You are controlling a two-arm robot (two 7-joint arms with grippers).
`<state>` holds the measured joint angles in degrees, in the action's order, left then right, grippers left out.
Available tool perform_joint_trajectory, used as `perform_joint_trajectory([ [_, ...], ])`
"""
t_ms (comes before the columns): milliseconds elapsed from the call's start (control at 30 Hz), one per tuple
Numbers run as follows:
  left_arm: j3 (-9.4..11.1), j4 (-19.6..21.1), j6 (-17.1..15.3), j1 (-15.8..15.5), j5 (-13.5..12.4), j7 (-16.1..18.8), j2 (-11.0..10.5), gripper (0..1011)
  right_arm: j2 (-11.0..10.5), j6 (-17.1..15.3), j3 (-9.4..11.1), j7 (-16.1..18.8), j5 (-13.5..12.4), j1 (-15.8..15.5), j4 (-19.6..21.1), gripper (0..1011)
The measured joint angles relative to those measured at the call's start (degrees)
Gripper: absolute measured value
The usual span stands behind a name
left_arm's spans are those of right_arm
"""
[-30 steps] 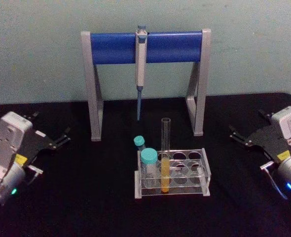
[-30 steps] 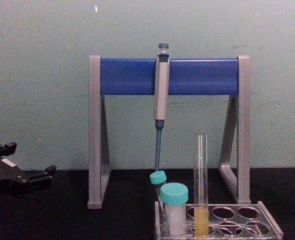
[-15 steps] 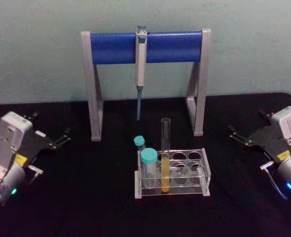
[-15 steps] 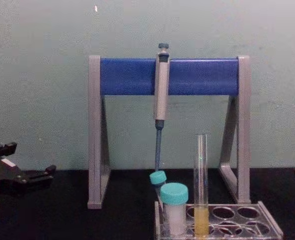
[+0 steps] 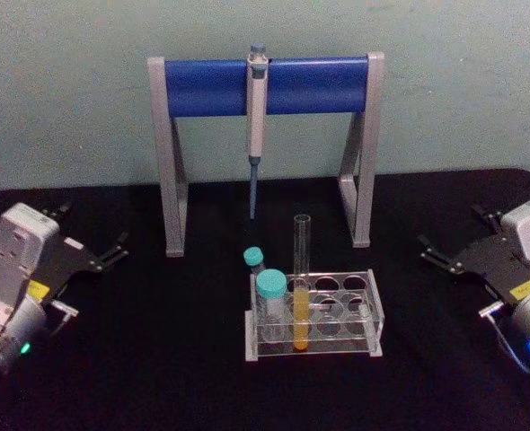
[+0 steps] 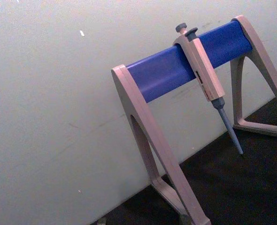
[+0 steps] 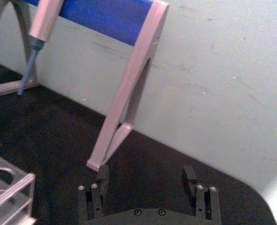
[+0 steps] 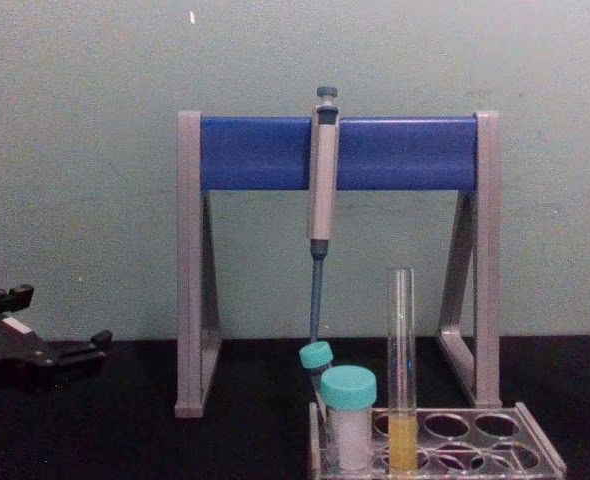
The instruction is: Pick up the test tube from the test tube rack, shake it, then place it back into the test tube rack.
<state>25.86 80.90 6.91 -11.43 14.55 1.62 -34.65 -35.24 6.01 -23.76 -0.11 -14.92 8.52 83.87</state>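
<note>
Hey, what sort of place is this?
Likely a lab bench setup: a pipette hangs on a grey-and-blue stand, and a test tube with yellow-orange liquid stands in a clear test tube rack on a black table.

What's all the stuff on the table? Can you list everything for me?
tall clear glass test tube: one, yellow-orange liquid at the bottom, upright in the rack.
low clear plastic test tube rack: one, see-through, mid-table.
short teal-capped vials: two, white, at the rack's left end, one behind the other.
grey pipette: one, hanging on the stand's bar.
pipette stand: one, grey legs, blue bar, behind the rack.
black table: one.
left gripper: black, open, table's left side.
right gripper: black, open, table's right side.
</note>
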Motion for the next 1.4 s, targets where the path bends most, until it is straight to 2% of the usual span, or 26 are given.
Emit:
perform_joint_trajectory([
  [200, 0.0, 0.0, 0.0, 0.0, 0.0, 0.0, 0.0, 1001, -0.8, -1.0, 1.5, 2.3, -2.4, -2.9, 3.3, 1000],
  [333, 0.0, 0.0, 0.0, 0.0, 0.0, 0.0, 0.0, 1001, -0.8, -1.1, 2.6, 5.8, -6.0, -5.1, 5.8, 1000],
  [433, 0.0, 0.0, 0.0, 0.0, 0.0, 0.0, 0.0, 1001, -0.7, -1.1, 2.9, 7.5, -7.5, -5.9, 6.8, 1000],
  [667, 0.0, 0.0, 0.0, 0.0, 0.0, 0.0, 0.0, 1001, 0.2, -2.0, 3.3, 14.1, -12.2, -6.7, 9.1, 1000],
  [967, 0.0, 0.0, 0.0, 0.0, 0.0, 0.0, 0.0, 1001, 2.0, -5.0, 2.5, 22.2, -16.4, -4.5, 8.4, 1000],
  [1400, 0.0, 0.0, 0.0, 0.0, 0.0, 0.0, 0.0, 1001, 5.1, -8.8, -0.1, 29.8, -17.5, 1.7, 3.0, 1000],
])
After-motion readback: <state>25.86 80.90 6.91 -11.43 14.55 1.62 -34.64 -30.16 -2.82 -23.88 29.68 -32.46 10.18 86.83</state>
